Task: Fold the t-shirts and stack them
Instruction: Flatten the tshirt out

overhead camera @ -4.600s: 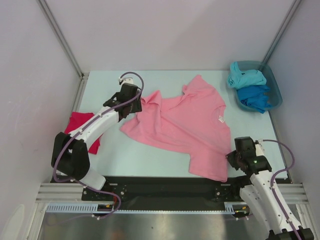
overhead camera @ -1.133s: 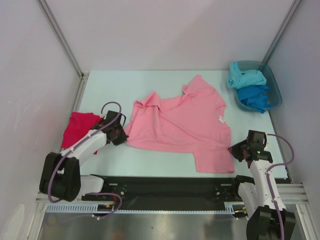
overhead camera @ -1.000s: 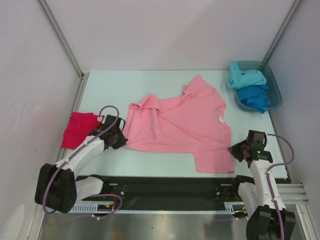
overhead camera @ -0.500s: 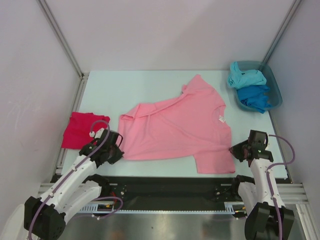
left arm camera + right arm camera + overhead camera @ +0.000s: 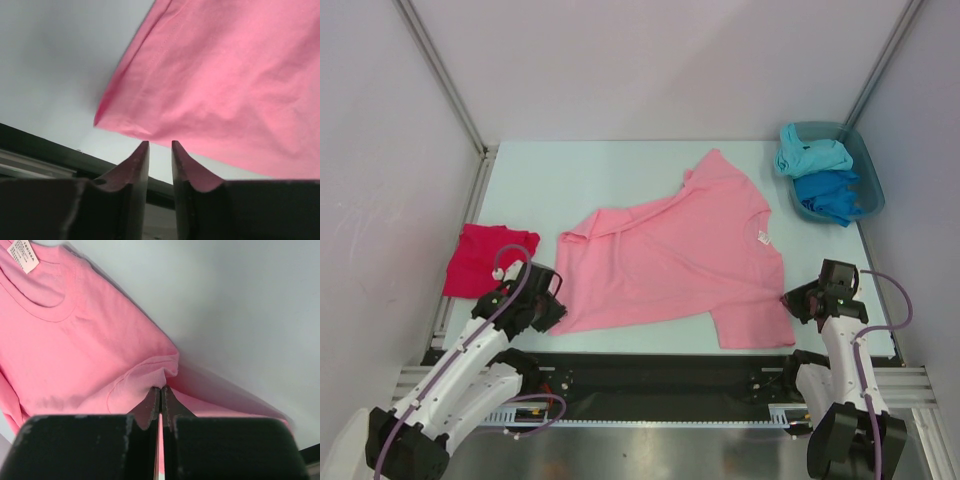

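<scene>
Found the left claw (image 5: pixel 550 311) slightly parted at the near left edge of the bench (image 5: pixel 560 180), gripping nothing, tips just short of the pink shirt (image 5: pixel 670 265) hem corner. Saw the right claw (image 5: pixel 797 300) pinched closed on a fold at that shirt's near right side (white neck tag close by). Noted the pink shirt spread mid-bench, with a crimson shirt (image 5: pixel 475 258) to its left. Spotted a turquoise shirt (image 5: pixel 810 155) and a blue shirt (image 5: pixel 830 195) in the far-right tub (image 5: pixel 866 160).

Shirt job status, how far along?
Done: crimson shirt looks folded, far left. In hand: pink shirt spread flat, right gripper pinching its edge, left gripper open beside its corner. Left: folding and stacking it, plus turquoise shirt and blue shirt in the tub.
</scene>
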You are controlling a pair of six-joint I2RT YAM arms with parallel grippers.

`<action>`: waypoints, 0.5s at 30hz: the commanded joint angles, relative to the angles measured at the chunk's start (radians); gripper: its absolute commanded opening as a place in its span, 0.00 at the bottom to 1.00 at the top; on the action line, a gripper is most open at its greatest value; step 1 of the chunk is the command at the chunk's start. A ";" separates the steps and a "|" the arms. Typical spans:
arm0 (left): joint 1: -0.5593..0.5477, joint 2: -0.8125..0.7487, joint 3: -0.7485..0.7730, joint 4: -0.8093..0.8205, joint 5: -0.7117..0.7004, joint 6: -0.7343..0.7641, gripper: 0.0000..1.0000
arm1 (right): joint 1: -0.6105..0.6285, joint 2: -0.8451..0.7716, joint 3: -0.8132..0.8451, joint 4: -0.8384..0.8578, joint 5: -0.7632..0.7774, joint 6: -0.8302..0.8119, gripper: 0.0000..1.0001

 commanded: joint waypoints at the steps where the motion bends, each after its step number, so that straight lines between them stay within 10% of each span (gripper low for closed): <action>1: -0.006 -0.018 -0.003 -0.012 0.003 -0.022 0.35 | -0.008 0.000 0.027 0.004 0.006 -0.017 0.00; 10: -0.011 -0.043 0.027 0.058 -0.015 0.020 0.49 | -0.008 0.000 0.021 0.018 -0.015 -0.016 0.00; 15: -0.011 0.062 0.039 0.387 0.037 0.123 0.50 | -0.005 -0.006 0.010 0.033 -0.029 -0.022 0.00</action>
